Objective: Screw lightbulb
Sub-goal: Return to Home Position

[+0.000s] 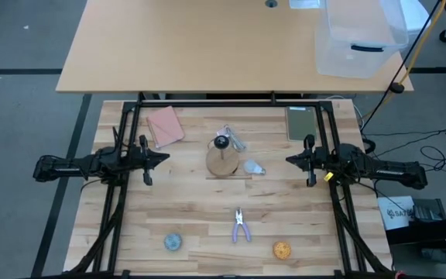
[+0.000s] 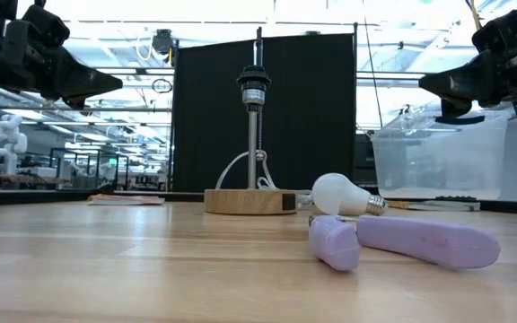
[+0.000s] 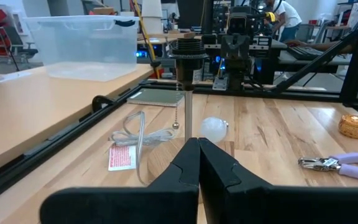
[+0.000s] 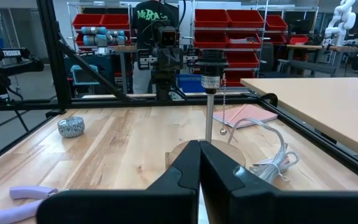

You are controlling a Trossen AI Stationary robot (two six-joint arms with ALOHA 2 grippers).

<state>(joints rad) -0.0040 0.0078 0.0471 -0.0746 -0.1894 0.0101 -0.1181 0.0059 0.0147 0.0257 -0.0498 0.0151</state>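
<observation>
The white lightbulb (image 1: 252,167) lies on its side on the table, just right of the round wooden stand (image 1: 222,161); it also shows in the low view (image 2: 341,195) and the left wrist view (image 3: 214,128). The stand carries an upright rod with a black socket (image 2: 253,86) on top. My left gripper (image 1: 164,158) is shut and empty, above the table left of the stand. My right gripper (image 1: 289,160) is shut and empty, above the table right of the bulb.
Purple-handled pliers (image 1: 241,225) lie near the front middle, a blue-grey round block at the front left, an orange round block at the front right. A pink pad (image 1: 165,127) and a green-grey slab (image 1: 300,123) lie at the back. A white cord (image 3: 138,134) trails from the stand.
</observation>
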